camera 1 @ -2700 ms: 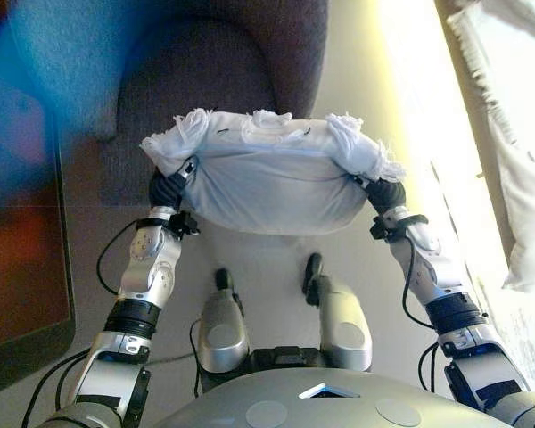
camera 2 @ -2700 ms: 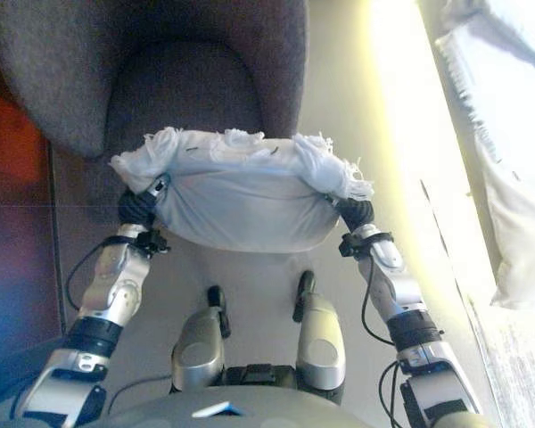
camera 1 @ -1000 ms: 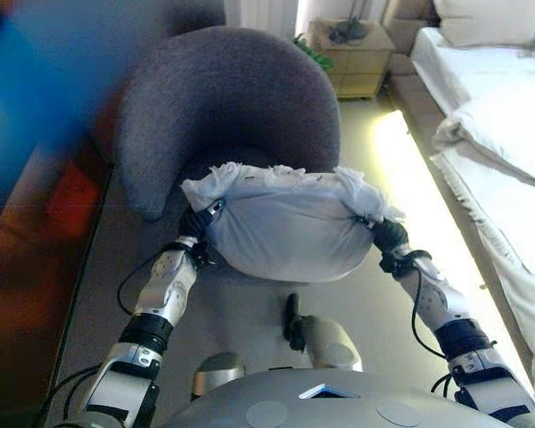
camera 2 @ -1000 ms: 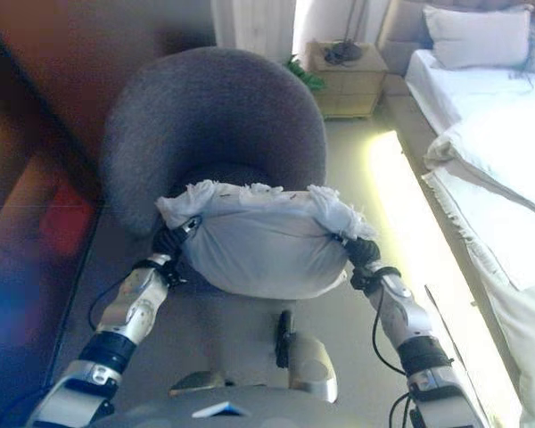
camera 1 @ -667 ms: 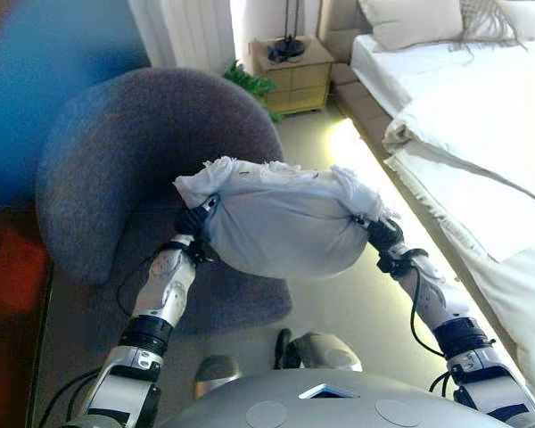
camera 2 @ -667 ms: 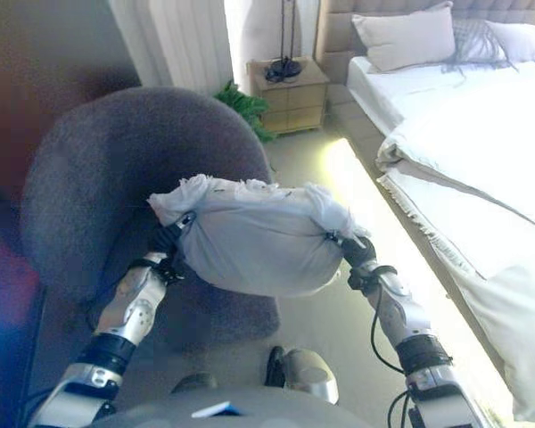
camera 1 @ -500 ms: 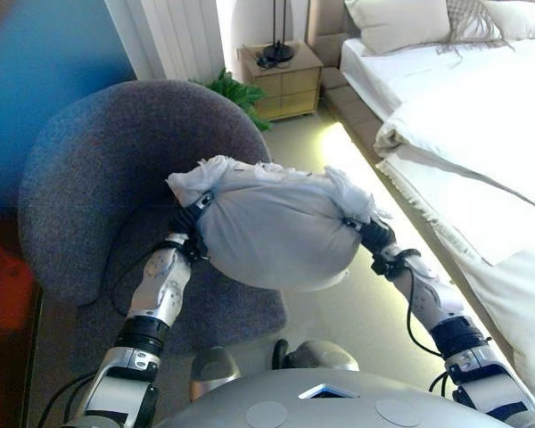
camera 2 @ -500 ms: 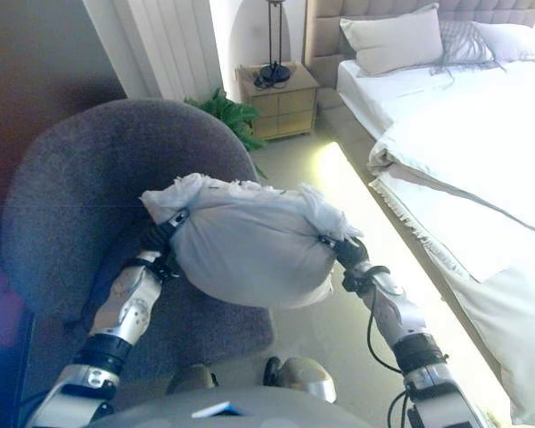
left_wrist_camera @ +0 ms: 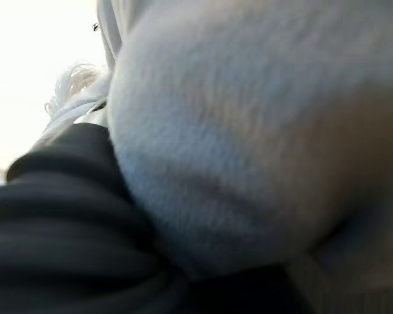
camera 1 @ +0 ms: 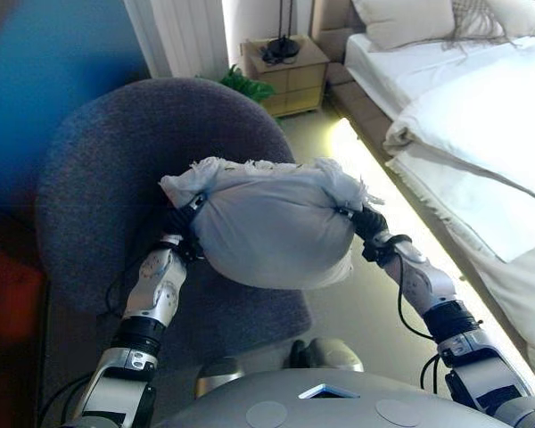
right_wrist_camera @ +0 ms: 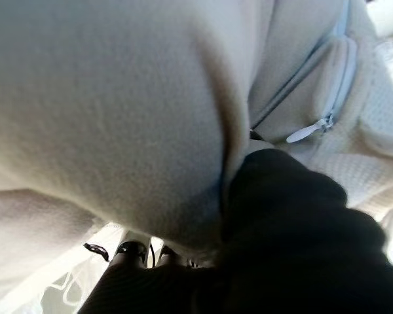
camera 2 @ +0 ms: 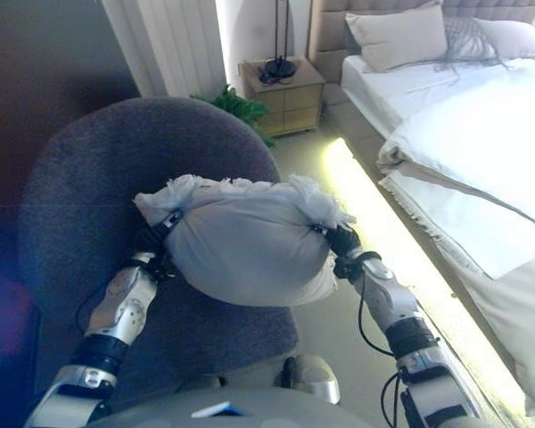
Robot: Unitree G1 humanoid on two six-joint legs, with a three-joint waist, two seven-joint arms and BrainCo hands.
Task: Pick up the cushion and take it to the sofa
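White cushion (camera 1: 267, 227) held aloft between both hands, over the seat of the grey tub armchair (camera 1: 116, 169). Its long axis runs from 9 to 3 o'clock, fringed edge toward 12, bulging face toward 6. Left hand (camera 1: 180, 218) holds the 9 o'clock end, right hand (camera 1: 367, 223) the 3 o'clock end; fingers buried in fabric, so their exact grip cannot be told. Bed (camera 1: 481, 134) lies at 2 o'clock.
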